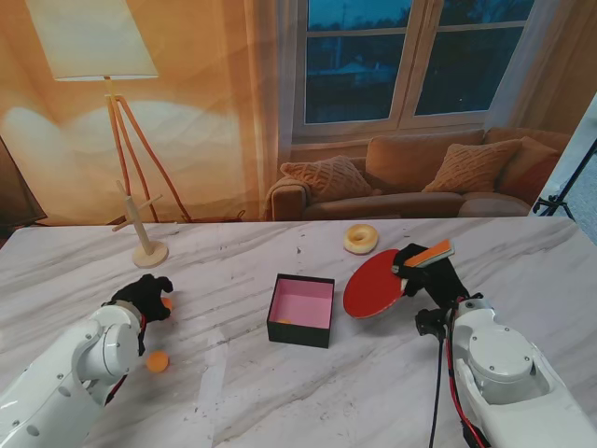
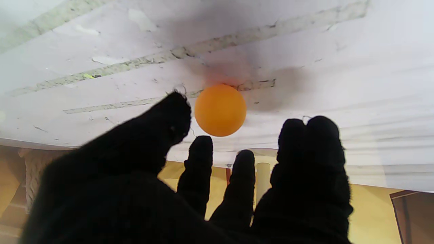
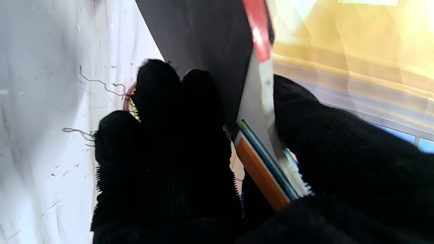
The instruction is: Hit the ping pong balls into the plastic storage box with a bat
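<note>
I count three orange balls: one (image 1: pixel 157 361) lower left, one (image 1: pixel 168 302) at my spread, empty left hand (image 1: pixel 142 301), one (image 1: pixel 284 321) inside the single box (image 1: pixel 300 311). My right hand (image 1: pixel 431 276) grips the one bat (image 1: pixel 378 285).

The table (image 1: pixel 280 392) looks like polished white marble with grey veins, smooth and faintly glossy. Both the left hand (image 1: pixel 145 301) and the right hand (image 1: pixel 431 276) wear black knitted cloth gloves, matt and fuzzy, with loose threads at the fingertips (image 3: pixel 157 79). The ping pong ball (image 2: pixel 220 110) is smooth matt orange plastic. The bat (image 1: pixel 375 285) has a flat red rubber face and a layered wooden handle. The storage box (image 1: pixel 301 311) is matt black outside, pink inside.
</note>
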Robot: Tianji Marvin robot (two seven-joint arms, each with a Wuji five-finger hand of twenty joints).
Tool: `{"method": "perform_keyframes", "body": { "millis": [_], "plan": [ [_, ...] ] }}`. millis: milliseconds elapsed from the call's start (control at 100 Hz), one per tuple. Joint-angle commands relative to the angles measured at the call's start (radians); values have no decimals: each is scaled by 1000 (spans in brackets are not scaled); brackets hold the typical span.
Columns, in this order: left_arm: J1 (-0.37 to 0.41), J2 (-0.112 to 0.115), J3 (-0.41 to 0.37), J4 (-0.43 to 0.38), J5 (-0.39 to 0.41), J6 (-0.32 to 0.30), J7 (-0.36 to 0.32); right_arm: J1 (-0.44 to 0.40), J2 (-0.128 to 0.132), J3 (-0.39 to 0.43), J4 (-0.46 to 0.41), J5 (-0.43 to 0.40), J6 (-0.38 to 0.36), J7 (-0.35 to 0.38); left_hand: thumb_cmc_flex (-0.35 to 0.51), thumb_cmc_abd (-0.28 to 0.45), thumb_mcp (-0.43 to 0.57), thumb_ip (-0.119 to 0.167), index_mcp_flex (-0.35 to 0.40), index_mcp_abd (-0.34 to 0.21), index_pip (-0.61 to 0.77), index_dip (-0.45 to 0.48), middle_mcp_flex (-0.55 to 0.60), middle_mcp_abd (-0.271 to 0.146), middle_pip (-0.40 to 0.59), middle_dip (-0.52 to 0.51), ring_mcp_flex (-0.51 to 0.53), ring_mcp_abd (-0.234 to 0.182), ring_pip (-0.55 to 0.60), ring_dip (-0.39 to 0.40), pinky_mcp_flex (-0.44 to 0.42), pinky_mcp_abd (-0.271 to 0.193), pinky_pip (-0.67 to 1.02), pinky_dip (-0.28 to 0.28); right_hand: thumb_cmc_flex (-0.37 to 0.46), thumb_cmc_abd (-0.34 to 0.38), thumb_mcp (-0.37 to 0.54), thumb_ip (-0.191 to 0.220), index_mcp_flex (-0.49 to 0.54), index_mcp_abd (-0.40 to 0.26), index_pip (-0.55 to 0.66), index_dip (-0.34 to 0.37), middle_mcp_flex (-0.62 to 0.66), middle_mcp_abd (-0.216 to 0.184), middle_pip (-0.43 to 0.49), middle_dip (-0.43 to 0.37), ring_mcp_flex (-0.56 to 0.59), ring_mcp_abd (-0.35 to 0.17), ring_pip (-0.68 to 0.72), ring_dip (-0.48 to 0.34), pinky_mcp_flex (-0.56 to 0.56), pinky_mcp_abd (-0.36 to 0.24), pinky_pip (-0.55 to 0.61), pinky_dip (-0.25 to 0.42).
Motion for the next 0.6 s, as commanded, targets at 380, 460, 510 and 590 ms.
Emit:
{"method": "perform_keyframes", "body": {
  "millis": [380, 460, 510, 590],
  "plan": [
    [-59, -9, 65, 84, -4, 8, 25, -7, -3, 2, -13, -1, 10, 12, 61, -73, 107, -20, 30, 16, 143, 83, 59, 51, 103, 75, 250, 19, 95, -84, 231, -120, 135, -87, 67, 77, 74, 7, 73, -58, 20, 18, 28, -110, 21, 17, -21, -52, 3, 11, -5, -32, 7, 18],
    [-76, -11, 82, 101, -20, 18, 31, -7, -2, 2, -14, -1, 10, 13, 87, -79, 126, -22, 53, 32, 176, 95, 71, 68, 128, 92, 264, 3, 96, -95, 248, -136, 128, -111, 67, 77, 75, 7, 73, -58, 20, 18, 28, -109, 21, 17, -21, -52, 3, 11, -5, -32, 7, 18],
    [-86, -13, 92, 113, -27, 22, 36, -7, -2, 2, -14, -1, 9, 14, 100, -81, 137, -22, 74, 41, 191, 100, 85, 76, 139, 98, 276, -9, 94, -101, 262, -144, 122, -123, 67, 77, 74, 7, 73, -58, 20, 18, 27, -108, 21, 17, -21, -53, 2, 11, -6, -32, 7, 18],
    [-102, -15, 108, 131, -41, 27, 45, -8, -2, 3, -15, -2, 10, 14, 106, -89, 149, -25, 101, 51, 215, 105, 104, 90, 161, 107, 291, -25, 85, -114, 284, -158, 106, -151, 67, 77, 75, 7, 73, -58, 20, 19, 28, -108, 22, 17, -21, -52, 3, 11, -6, -32, 7, 18]
  ]
}}
